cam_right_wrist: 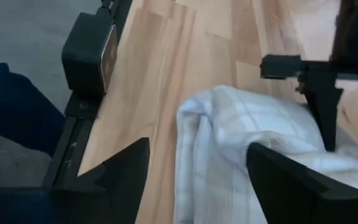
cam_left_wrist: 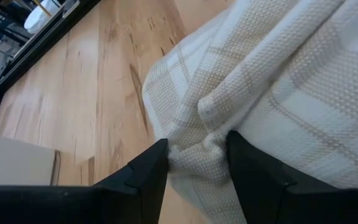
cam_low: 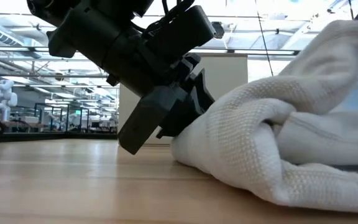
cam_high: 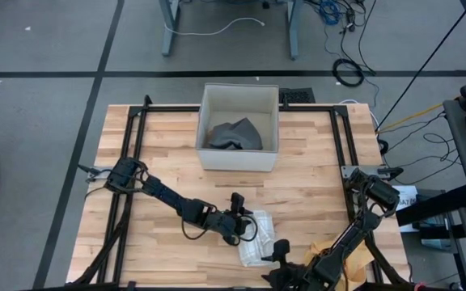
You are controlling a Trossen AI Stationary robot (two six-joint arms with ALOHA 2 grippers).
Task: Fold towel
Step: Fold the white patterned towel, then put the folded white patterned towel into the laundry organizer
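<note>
A white towel with faint tan checks [cam_high: 259,242] lies loosely folded in a narrow strip on the wooden table, near its front edge. My left gripper [cam_left_wrist: 197,168] reaches in from the table's left and is shut on the towel's left side; it also shows in the low view [cam_low: 185,118]. My right gripper [cam_right_wrist: 199,149] stands wide open at the towel's near right end [cam_high: 280,252]. Its fingers flank the cloth [cam_right_wrist: 229,143], and I cannot tell whether they touch it. My left gripper pinches a bunched fold at the towel's left edge [cam_left_wrist: 199,140] between its two fingers; several layers are gathered there. The fingers slant downward from the table's left. The towel is a loosely folded strip, with part of it raised off the table [cam_low: 278,143] toward my right gripper.
A white open box [cam_high: 239,153] holding a grey cloth [cam_high: 235,133] stands at the far middle of the table. A tan flat thing [cam_high: 330,249] lies under the right arm. A black frame runs along the table's edges, with a small black box [cam_right_wrist: 89,53] mounted on it.
</note>
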